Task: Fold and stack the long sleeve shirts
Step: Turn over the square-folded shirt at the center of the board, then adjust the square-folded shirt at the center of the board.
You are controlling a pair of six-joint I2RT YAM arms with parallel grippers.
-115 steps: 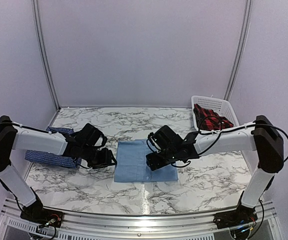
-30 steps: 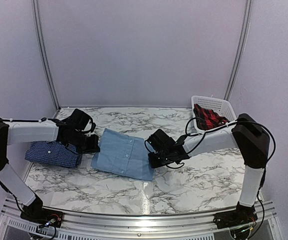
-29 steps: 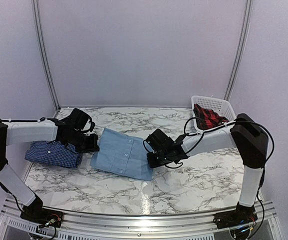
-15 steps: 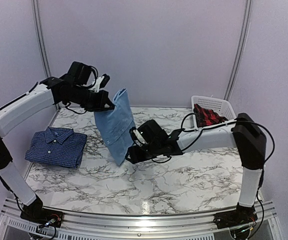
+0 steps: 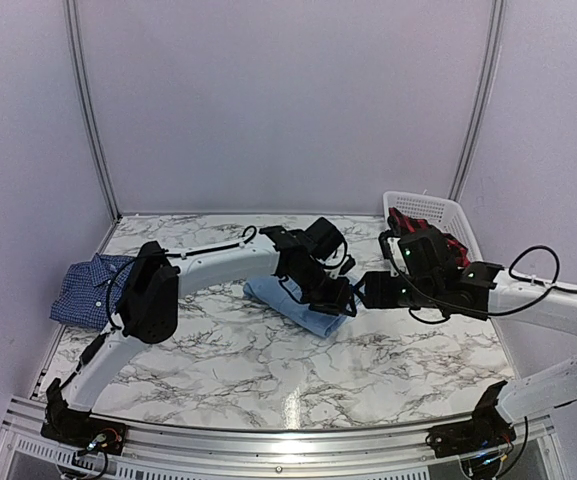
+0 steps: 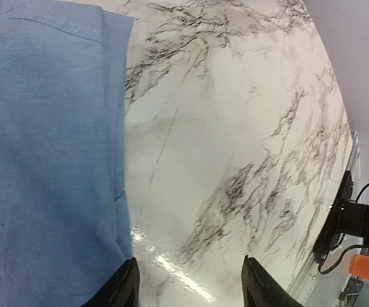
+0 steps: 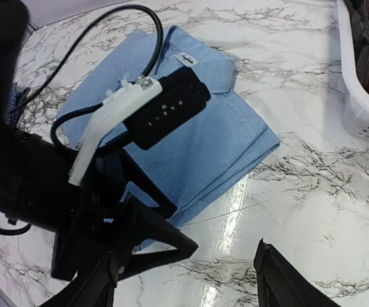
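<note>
On veined marble table (image 5: 268, 370) | light blue shirt (image 5: 286, 298): smooth folded rectangle

A grey-veined white marble table (image 5: 268, 370) stands between plain pale lilac walls (image 5: 288, 100), evenly lit

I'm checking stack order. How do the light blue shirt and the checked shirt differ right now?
Look: the light blue shirt is plain, while the checked shirt is dark blue with a fine pattern.
Place: the light blue shirt lies mid-table, the checked shirt at the left edge.
Both lie on the table, apart and not stacked.
</note>
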